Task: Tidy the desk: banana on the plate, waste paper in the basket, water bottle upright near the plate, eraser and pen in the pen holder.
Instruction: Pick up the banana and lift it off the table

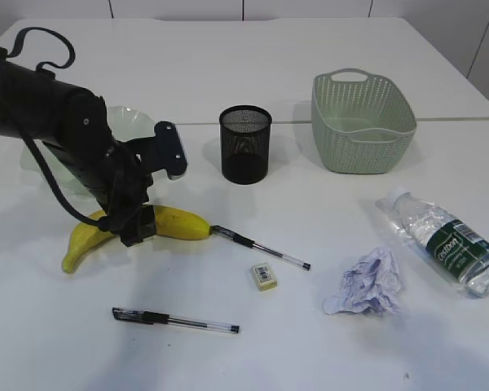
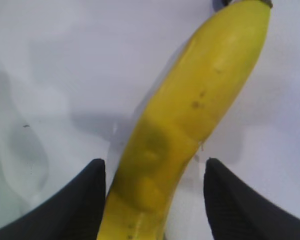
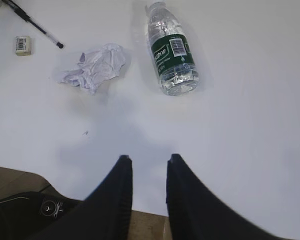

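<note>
From the front we look down at a slant over the whole bench. The left wrist view sits very close above the banana. The right wrist view looks from the near edge, sharing the bottle and paper with the front view.

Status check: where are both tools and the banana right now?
Left tool open, straddling banana on desk. Right tool empty, parted, above bare desk. Banana's dark tip touches a pen.

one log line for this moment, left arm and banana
left gripper: open, straddling banana | banana: on desk, not lifted | plate: no banana yet
</note>
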Robot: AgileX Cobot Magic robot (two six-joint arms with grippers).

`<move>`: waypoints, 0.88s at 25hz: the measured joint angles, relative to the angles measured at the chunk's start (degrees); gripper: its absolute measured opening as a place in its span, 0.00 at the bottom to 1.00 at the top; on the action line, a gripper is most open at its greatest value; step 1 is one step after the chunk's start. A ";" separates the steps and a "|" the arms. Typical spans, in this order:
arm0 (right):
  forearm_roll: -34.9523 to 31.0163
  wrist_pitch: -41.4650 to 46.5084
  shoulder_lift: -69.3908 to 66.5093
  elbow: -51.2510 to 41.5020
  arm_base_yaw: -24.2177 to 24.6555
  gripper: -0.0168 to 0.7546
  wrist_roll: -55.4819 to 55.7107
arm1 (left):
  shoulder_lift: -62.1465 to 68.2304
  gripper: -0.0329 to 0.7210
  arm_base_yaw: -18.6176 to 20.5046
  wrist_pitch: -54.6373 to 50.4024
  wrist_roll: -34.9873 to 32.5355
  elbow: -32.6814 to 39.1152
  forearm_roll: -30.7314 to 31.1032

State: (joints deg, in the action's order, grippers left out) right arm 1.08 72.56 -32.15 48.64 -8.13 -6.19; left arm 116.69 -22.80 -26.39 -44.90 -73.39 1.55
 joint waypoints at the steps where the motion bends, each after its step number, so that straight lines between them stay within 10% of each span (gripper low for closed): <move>1: 0.00 0.00 0.00 0.00 0.00 0.25 0.00 | 0.00 0.61 0.00 0.00 0.00 0.00 0.00; 22: 0.00 0.00 0.00 0.00 0.00 0.25 0.00 | 1.72 0.60 0.00 0.29 -0.10 -0.13 -1.55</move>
State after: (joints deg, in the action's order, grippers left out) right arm 1.08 72.56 -32.15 48.64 -8.13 -6.19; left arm 118.41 -22.80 -26.10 -44.99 -73.52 0.00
